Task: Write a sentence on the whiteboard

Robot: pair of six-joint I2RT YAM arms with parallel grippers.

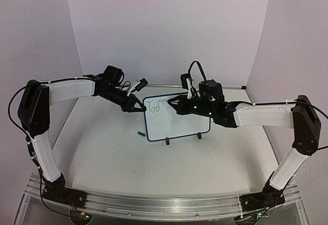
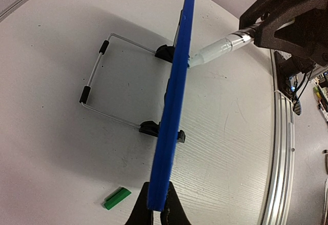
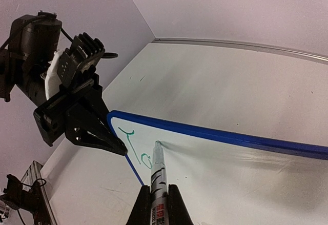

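The whiteboard [image 1: 177,118] with its blue border stands on black wire feet mid-table. Green letters "Tod" [image 1: 154,106] sit at its top left; they also show in the right wrist view [image 3: 132,145]. My left gripper [image 1: 137,105] is shut on the board's left edge [image 2: 174,107], seen edge-on in the left wrist view. My right gripper [image 1: 177,104] is shut on a marker [image 3: 158,176], whose tip [image 3: 157,144] touches the board just right of the letters. The marker also shows in the left wrist view [image 2: 220,48].
A green marker cap [image 1: 140,133] lies on the table left of the board, and shows in the left wrist view [image 2: 117,198]. The wire stand [image 2: 102,81] reaches out behind the board. Walls close the back and sides; an aluminium rail [image 1: 154,202] runs along the near edge.
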